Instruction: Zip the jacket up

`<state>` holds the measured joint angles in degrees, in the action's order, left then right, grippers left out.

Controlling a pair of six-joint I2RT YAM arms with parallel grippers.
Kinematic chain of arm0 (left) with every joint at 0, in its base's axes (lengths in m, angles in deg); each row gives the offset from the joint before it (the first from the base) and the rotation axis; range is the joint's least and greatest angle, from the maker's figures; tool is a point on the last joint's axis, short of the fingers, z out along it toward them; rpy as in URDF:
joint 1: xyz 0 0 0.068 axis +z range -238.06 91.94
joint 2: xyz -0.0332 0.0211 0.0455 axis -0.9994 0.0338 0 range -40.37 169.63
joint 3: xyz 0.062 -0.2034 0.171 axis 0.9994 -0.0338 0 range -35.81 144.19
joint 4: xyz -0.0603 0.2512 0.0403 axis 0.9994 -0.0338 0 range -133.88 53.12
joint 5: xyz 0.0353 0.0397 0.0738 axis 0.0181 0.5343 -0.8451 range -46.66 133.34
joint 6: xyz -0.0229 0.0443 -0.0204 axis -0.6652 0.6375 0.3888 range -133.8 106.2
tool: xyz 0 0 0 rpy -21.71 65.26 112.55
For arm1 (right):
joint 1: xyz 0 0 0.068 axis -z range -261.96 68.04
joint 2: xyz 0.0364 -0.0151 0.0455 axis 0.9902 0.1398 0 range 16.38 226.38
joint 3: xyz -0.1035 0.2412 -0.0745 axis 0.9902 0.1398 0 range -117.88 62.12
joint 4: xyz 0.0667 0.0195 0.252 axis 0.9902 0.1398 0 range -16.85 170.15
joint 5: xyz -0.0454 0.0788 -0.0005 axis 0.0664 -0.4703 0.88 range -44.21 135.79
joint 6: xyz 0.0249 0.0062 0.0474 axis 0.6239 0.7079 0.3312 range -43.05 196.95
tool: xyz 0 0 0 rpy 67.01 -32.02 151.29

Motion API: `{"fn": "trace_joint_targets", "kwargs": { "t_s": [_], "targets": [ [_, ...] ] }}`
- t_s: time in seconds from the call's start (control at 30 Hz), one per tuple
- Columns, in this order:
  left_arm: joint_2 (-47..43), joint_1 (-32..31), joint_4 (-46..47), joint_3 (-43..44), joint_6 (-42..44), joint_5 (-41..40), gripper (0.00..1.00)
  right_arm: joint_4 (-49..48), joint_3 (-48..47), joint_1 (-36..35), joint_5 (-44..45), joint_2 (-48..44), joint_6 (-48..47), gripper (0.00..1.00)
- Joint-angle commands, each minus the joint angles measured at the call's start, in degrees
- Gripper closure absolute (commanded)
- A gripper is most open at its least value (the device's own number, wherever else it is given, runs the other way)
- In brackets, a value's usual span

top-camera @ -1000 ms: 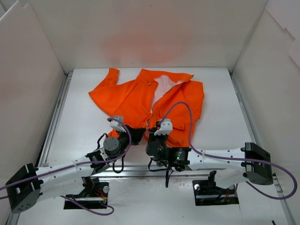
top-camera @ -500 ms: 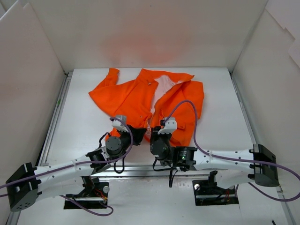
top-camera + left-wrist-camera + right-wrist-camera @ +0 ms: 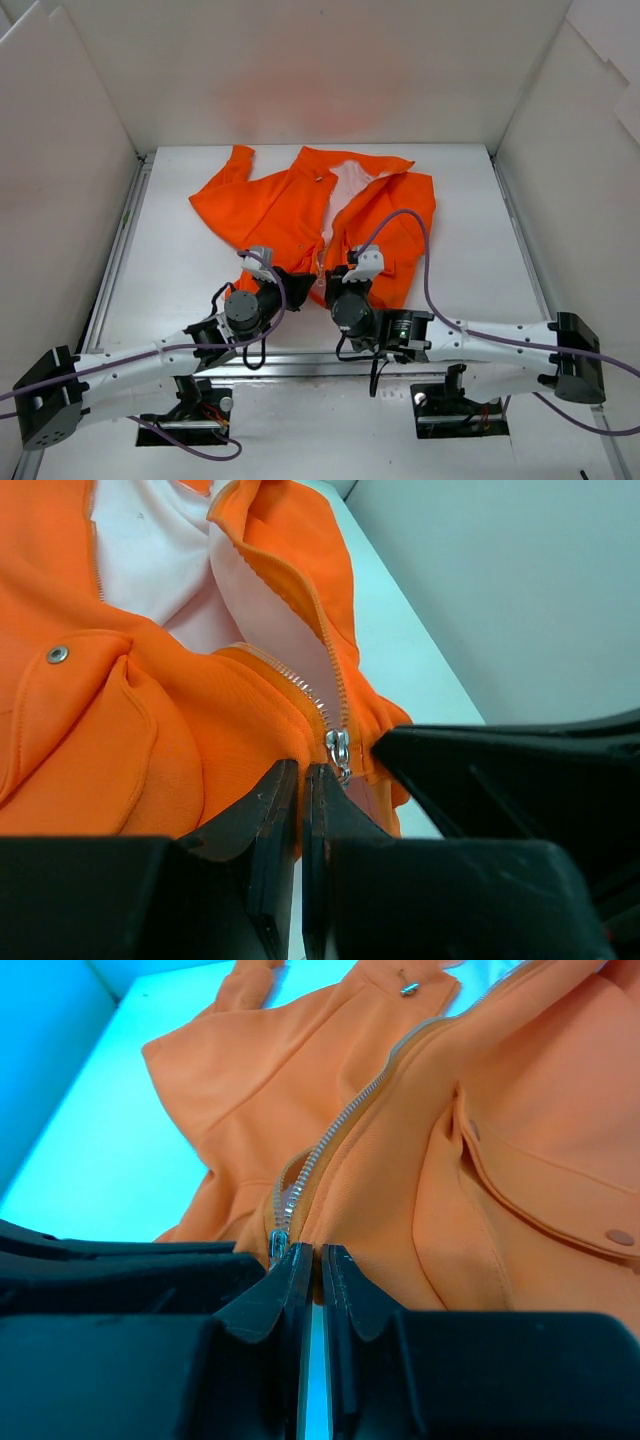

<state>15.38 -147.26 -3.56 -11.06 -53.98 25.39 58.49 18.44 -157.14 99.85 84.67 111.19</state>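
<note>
The orange jacket (image 3: 290,205) lies spread on the white table, its front open at the top over pale pink lining (image 3: 345,185). My left gripper (image 3: 298,286) and right gripper (image 3: 331,284) meet at the bottom hem, on either side of the white zipper. In the left wrist view my left gripper (image 3: 301,780) is shut on the orange hem (image 3: 240,740), just left of the metal slider (image 3: 338,748). In the right wrist view my right gripper (image 3: 318,1260) is shut on the hem (image 3: 400,1190), just right of the slider (image 3: 277,1245). The teeth are joined only near the slider.
White walls (image 3: 60,180) enclose the table on the left, back and right. A metal rail (image 3: 120,240) runs along the left edge. The jacket's left sleeve (image 3: 225,175) lies towards the back left. The two grippers' bodies nearly touch.
My right arm has stretched out, its elbow moving right and lower, and its gripper has shifted slightly away along the hem. My left gripper has barely moved.
</note>
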Motion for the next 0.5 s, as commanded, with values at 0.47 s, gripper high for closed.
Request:
{"fn": "trace_joint_targets", "kwargs": {
  "t_s": [0.47],
  "targets": [
    [-1.7, -0.7, 6.2, 2.7, 3.1, 8.1, 1.00, 6.7, -13.8, 11.5, -23.3, 0.5, 0.7, 1.00]
  ]
}}
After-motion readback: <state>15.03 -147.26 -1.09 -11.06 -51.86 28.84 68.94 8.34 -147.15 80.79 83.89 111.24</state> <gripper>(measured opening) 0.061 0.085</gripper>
